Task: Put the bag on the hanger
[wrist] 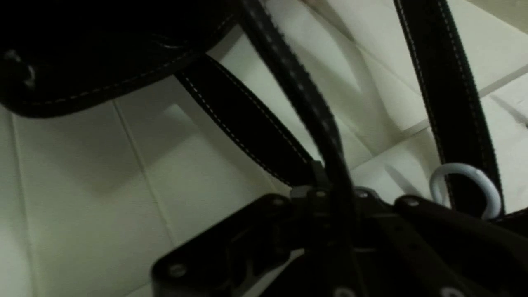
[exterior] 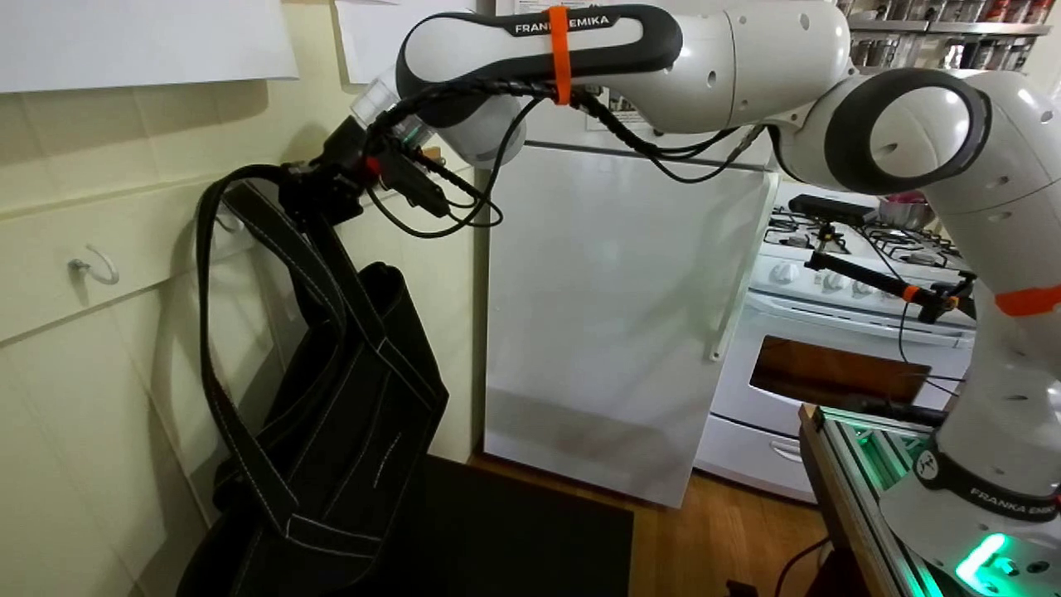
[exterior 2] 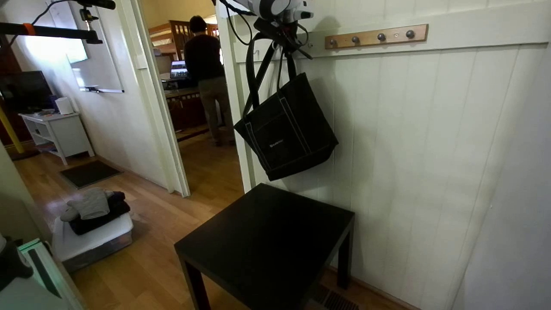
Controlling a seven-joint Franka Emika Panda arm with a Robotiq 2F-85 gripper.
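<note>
We see the claw [wrist: 324, 187] closed, its fingertips drawn together on a strap [wrist: 247, 123] of the bag [exterior 2: 286, 129]; in the wrist view another length of strap runs edge-on over the claw; the bag itself, black with pale stitching, hangs tilted below the claw in both exterior views; near the claw we find the hanger [wrist: 466, 169], a white hook on the cream rail [exterior: 41, 274]; in the wrist view its curve crosses in front of a strap, but we cannot tell whether that strap rests in it; a second white hook [exterior: 113, 272] sits farther along the rail, left of the claw in an exterior view; on the opposite side of the claw, in an exterior view, the rail bears a brown wooden peg strip [exterior 2: 366, 40]. The white arm [exterior: 746, 66] leads away from the claw to the right in an exterior view, passing in front of a white fridge [exterior: 605, 315]; beyond the fridge, farther from the claw, stands a white stove [exterior: 829, 332]; below both claw and bag we see a black table [exterior 2: 271, 241]; well apart from the claw, past a doorway [exterior 2: 155, 94], a person [exterior 2: 204, 60] stands with back turned; on the floor [exterior 2: 146, 211], also well apart, grey and dark cloths [exterior 2: 92, 206] lie on a box [exterior 2: 109, 232].
</note>
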